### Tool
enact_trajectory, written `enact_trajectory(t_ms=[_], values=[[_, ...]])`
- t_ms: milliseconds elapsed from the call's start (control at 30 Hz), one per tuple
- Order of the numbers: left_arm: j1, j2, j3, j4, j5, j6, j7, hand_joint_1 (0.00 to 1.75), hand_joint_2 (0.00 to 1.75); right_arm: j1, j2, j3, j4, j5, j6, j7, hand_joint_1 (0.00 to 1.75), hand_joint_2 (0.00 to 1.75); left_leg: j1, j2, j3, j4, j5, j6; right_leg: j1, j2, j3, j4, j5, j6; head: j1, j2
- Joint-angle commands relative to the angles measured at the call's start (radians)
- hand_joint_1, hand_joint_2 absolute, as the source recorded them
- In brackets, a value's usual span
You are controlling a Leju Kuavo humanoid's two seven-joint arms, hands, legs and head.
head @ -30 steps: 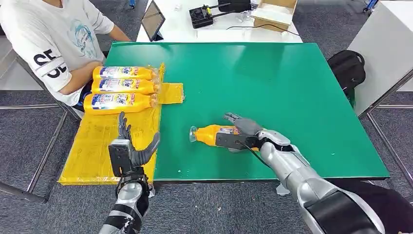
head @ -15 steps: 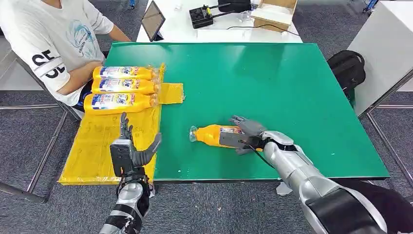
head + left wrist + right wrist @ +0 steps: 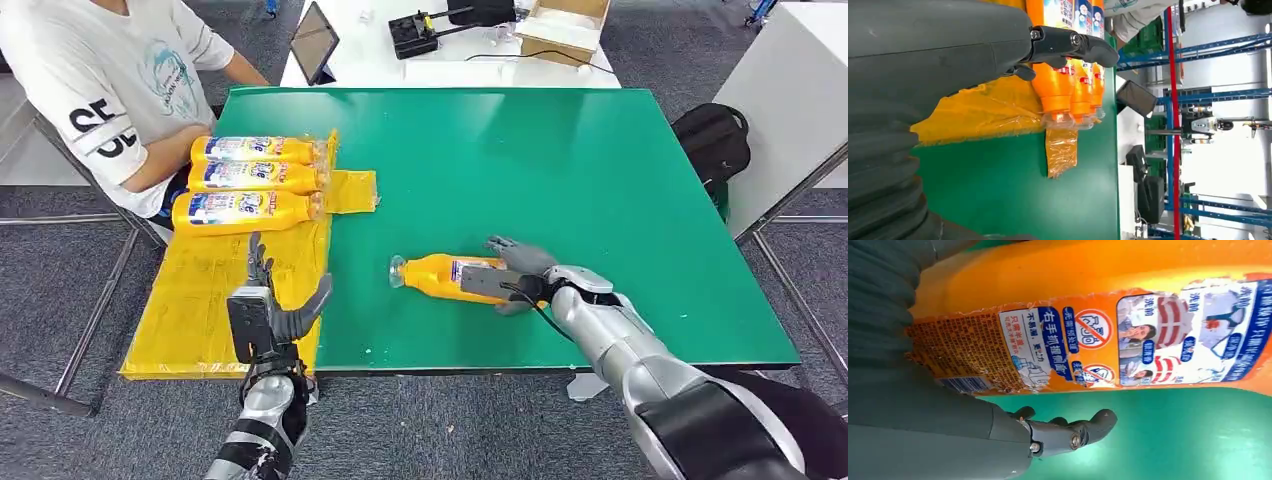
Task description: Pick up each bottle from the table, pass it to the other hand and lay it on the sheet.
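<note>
An orange bottle (image 3: 432, 275) lies on its side on the green table (image 3: 560, 160), cap pointing left. My right hand (image 3: 515, 275) reaches over its base end, fingers beyond the far side. In the right wrist view the bottle's label (image 3: 1098, 325) sits close to the palm, and the fingers stand apart from it with green table between them. My left hand (image 3: 268, 310) is raised open over the near edge of the yellow sheet (image 3: 200, 290). Three orange bottles (image 3: 250, 178) lie side by side at the sheet's far end, seen past my left fingers (image 3: 1073, 42).
A person in a white shirt (image 3: 110, 80) sits at the back left, close to the sheet's bottles. A tablet (image 3: 313, 40), a black device (image 3: 415, 35) and a cardboard box (image 3: 565, 25) stand on the white table behind. A black backpack (image 3: 712, 140) lies on the floor at right.
My right hand has slid a little rightward along the bottle toward its base and settled lower. The bottle and my left hand have stayed where they were.
</note>
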Motion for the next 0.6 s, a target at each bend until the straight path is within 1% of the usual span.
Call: enact_trajectory(t_ms=[33,100,167,233,267,300,333,367,400,433,467,500,533,600], values=[[-0.041,0.011,-0.009,0.067,0.003,0.000,0.003,0.00,1.75,-0.021,0.000,-0.004,0.080,0.000,0.011,0.005,0.00,1.75,0.000,-0.001,0.005,-0.001,-0.002,0.001,0.001,-0.002,0.006,-0.001,-0.002,-0.003,0.000,0.000],[-0.041,0.011,-0.009,0.068,0.004,-0.002,0.003,0.00,1.75,-0.023,0.001,-0.003,0.083,0.000,0.023,0.014,0.00,1.75,0.000,-0.001,0.006,-0.001,-0.002,0.002,0.001,-0.003,0.007,-0.001,-0.002,-0.004,0.000,0.000],[-0.043,0.009,-0.009,0.073,0.004,-0.003,0.003,0.00,1.75,-0.023,-0.001,-0.003,0.085,-0.001,0.036,0.022,0.00,1.75,0.000,-0.001,0.003,-0.001,-0.001,0.001,0.000,-0.002,0.003,-0.001,-0.001,-0.002,0.000,0.000],[-0.044,0.008,-0.011,0.074,0.004,-0.004,0.003,0.00,1.75,-0.014,-0.002,-0.003,0.082,-0.002,0.041,0.020,0.00,1.75,0.000,-0.001,0.005,-0.001,-0.002,0.001,0.001,-0.003,0.006,-0.001,-0.002,-0.003,0.000,0.000],[-0.044,0.008,-0.011,0.075,0.006,-0.004,0.003,0.00,1.75,-0.009,-0.001,-0.003,0.082,-0.002,0.038,0.019,0.00,1.75,0.000,-0.001,0.004,-0.001,-0.001,0.001,0.001,-0.003,0.005,-0.001,-0.002,-0.003,0.000,0.000],[-0.044,0.008,-0.012,0.073,0.006,0.000,0.003,0.00,1.75,0.005,0.004,-0.004,0.078,-0.001,0.023,0.019,0.12,1.75,0.000,-0.001,0.003,-0.001,-0.001,0.001,0.001,-0.002,0.004,-0.001,-0.001,-0.002,0.000,0.000],[-0.043,0.009,-0.014,0.072,0.007,0.001,0.003,0.00,1.75,0.010,0.008,-0.004,0.076,-0.001,0.015,0.019,0.44,1.75,0.000,-0.002,0.005,-0.001,-0.001,0.001,0.001,-0.003,0.006,-0.001,-0.002,-0.003,0.000,0.000],[-0.043,0.010,-0.014,0.074,0.007,0.003,0.003,0.00,1.75,0.019,0.014,-0.006,0.073,-0.002,0.003,0.015,0.86,1.75,0.000,-0.002,0.007,-0.002,-0.002,0.001,0.001,-0.003,0.008,-0.002,-0.002,-0.004,0.000,0.000],[-0.041,0.010,-0.014,0.075,0.007,0.001,0.003,0.00,1.75,0.026,0.020,-0.004,0.072,0.000,-0.002,0.013,1.40,1.75,0.000,-0.001,0.006,-0.002,-0.001,0.001,0.001,-0.002,0.006,-0.002,-0.002,-0.003,0.000,0.000],[-0.041,0.010,-0.014,0.075,0.007,0.003,0.003,0.00,1.75,0.028,0.022,-0.004,0.071,0.000,-0.009,0.013,1.55,1.75,0.001,-0.001,0.005,-0.001,-0.001,0.001,0.001,-0.002,0.005,-0.002,-0.001,-0.002,0.000,0.000],[-0.040,0.010,-0.013,0.074,0.009,0.002,0.003,0.00,1.75,0.030,0.024,-0.004,0.070,0.000,-0.011,0.012,1.71,1.75,0.001,-0.001,0.007,-0.002,-0.002,0.001,0.001,-0.003,0.008,-0.003,-0.002,-0.004,0.000,0.000],[-0.038,0.011,-0.014,0.073,0.008,0.000,0.003,0.00,1.75,0.031,0.023,-0.005,0.069,0.001,-0.016,0.012,1.73,1.75,0.000,-0.001,0.006,-0.002,-0.001,0.001,0.001,-0.002,0.006,-0.002,-0.002,-0.003,0.000,0.000],[-0.038,0.010,-0.013,0.073,0.010,-0.002,0.003,0.00,1.75,0.051,0.035,-0.017,0.056,-0.012,-0.039,-0.016,1.75,1.75,0.000,-0.001,0.004,-0.001,-0.001,0.001,0.001,-0.001,0.005,-0.002,-0.001,-0.002,0.000,0.000],[-0.033,0.011,-0.011,0.063,0.010,0.001,0.003,0.00,1.75,0.070,0.051,-0.030,0.044,-0.023,-0.072,-0.037,1.75,1.75,0.001,0.000,0.006,-0.002,-0.001,0.001,0.001,-0.002,0.007,-0.002,-0.001,-0.003,0.000,0.000]])
